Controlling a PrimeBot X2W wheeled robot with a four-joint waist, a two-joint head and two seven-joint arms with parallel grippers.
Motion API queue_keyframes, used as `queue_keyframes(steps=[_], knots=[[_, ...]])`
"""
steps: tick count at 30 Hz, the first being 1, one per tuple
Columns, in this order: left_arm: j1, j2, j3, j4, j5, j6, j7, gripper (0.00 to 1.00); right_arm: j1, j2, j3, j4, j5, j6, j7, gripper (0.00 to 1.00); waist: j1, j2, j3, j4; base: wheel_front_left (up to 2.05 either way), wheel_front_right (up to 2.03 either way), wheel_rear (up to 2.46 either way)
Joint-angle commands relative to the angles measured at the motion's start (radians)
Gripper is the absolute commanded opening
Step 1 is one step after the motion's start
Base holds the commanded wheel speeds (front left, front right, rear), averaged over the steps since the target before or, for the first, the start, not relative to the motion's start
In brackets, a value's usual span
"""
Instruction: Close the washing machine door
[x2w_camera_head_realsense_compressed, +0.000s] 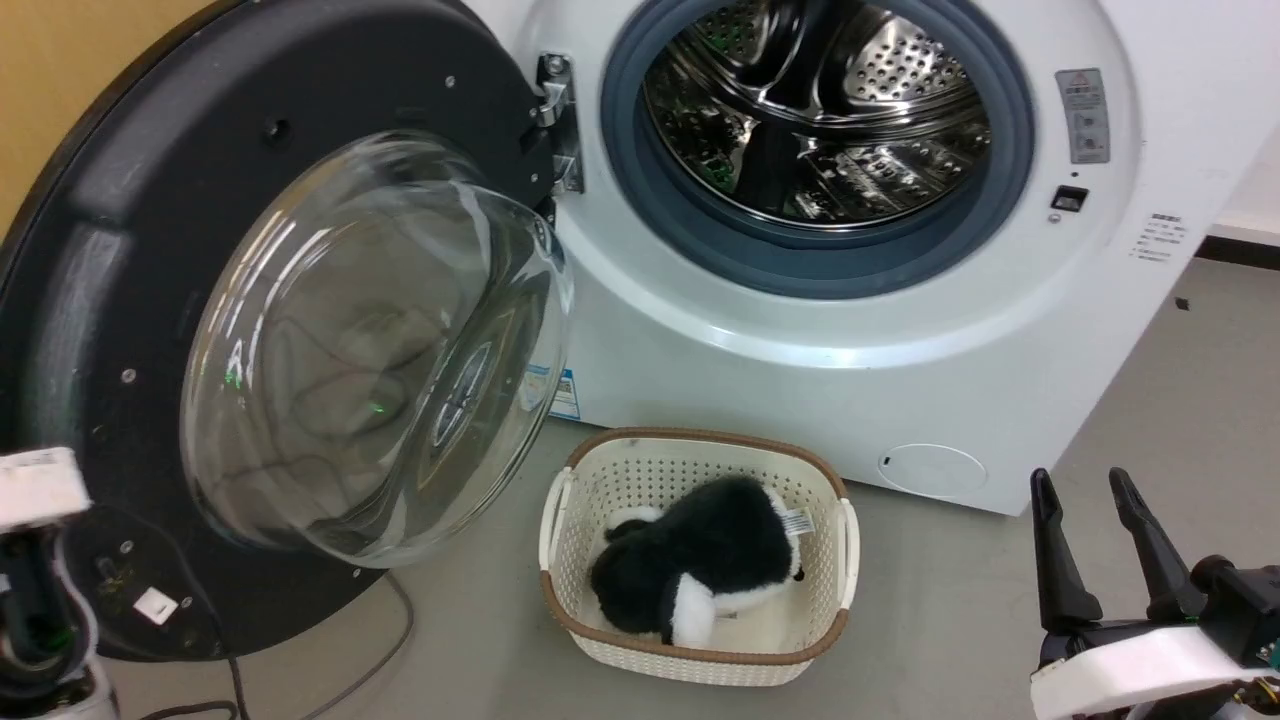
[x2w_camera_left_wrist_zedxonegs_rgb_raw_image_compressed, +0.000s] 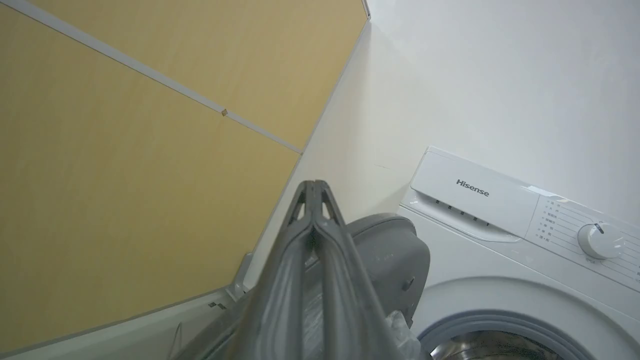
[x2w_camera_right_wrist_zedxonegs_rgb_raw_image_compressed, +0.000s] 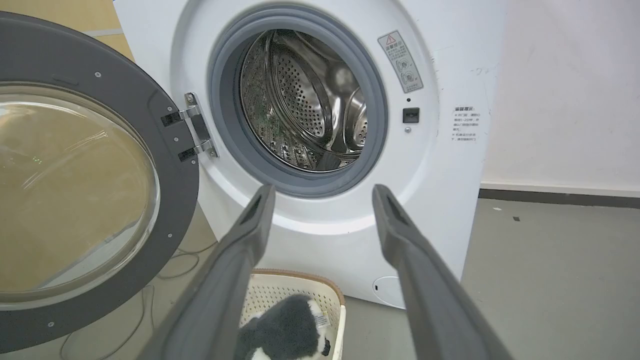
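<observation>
The washing machine door (x2w_camera_head_realsense_compressed: 120, 250) stands swung wide open to the left, its black rim and bulging glass bowl (x2w_camera_head_realsense_compressed: 370, 350) facing me. The white washing machine (x2w_camera_head_realsense_compressed: 800, 390) shows its steel drum (x2w_camera_head_realsense_compressed: 820, 110) inside the grey gasket. My left arm's wrist (x2w_camera_head_realsense_compressed: 40, 590) sits at the door's lower left rim. In the left wrist view the left gripper (x2w_camera_left_wrist_zedxonegs_rgb_raw_image_compressed: 313, 186) is shut with nothing in it and points up along the door's rim (x2w_camera_left_wrist_zedxonegs_rgb_raw_image_compressed: 395, 250). My right gripper (x2w_camera_head_realsense_compressed: 1080, 480) is open at the lower right, clear of the machine. In the right wrist view the right gripper (x2w_camera_right_wrist_zedxonegs_rgb_raw_image_compressed: 322, 192) faces the drum (x2w_camera_right_wrist_zedxonegs_rgb_raw_image_compressed: 305, 100).
A cream perforated basket (x2w_camera_head_realsense_compressed: 830, 560) holding a black and white plush toy (x2w_camera_head_realsense_compressed: 700, 560) stands on the grey floor before the machine. A cable (x2w_camera_head_realsense_compressed: 395, 620) trails under the door. A yellow wall (x2w_camera_left_wrist_zedxonegs_rgb_raw_image_compressed: 125, 175) lies behind the door. Open floor (x2w_camera_head_realsense_compressed: 1200, 380) stretches to the right.
</observation>
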Motion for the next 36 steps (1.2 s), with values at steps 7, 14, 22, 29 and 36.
queue_keyframes(steps=[7,14,22,29,36], knots=[[-0.036,0.029,0.104,0.076,-0.150,0.016,0.043,0.00,0.014,0.002,-0.011,0.014,0.025,0.000,-0.024,1.00,0.0000,0.0000,0.005,0.033,0.00,0.00,0.00],[-0.056,0.051,0.173,0.217,-0.353,0.025,0.170,0.00,0.017,0.002,-0.017,0.021,0.042,0.001,-0.038,1.00,0.0000,0.0000,0.006,0.055,0.00,0.00,0.00],[-0.041,0.075,0.193,0.371,-0.543,-0.023,0.363,0.00,0.016,0.002,-0.018,0.023,0.071,0.001,-0.057,1.00,0.0000,0.0000,0.014,0.075,0.00,0.00,0.00],[-0.007,0.072,0.183,0.404,-0.661,-0.074,0.510,0.00,0.016,0.003,-0.022,0.015,0.092,0.001,-0.071,1.00,0.0000,0.0000,0.023,0.084,0.00,0.00,0.00],[0.092,0.026,0.129,0.316,-0.748,-0.086,0.665,0.00,0.024,0.003,-0.043,0.018,0.117,0.001,-0.086,1.00,0.0000,0.0000,0.028,0.110,0.00,0.00,0.00]])
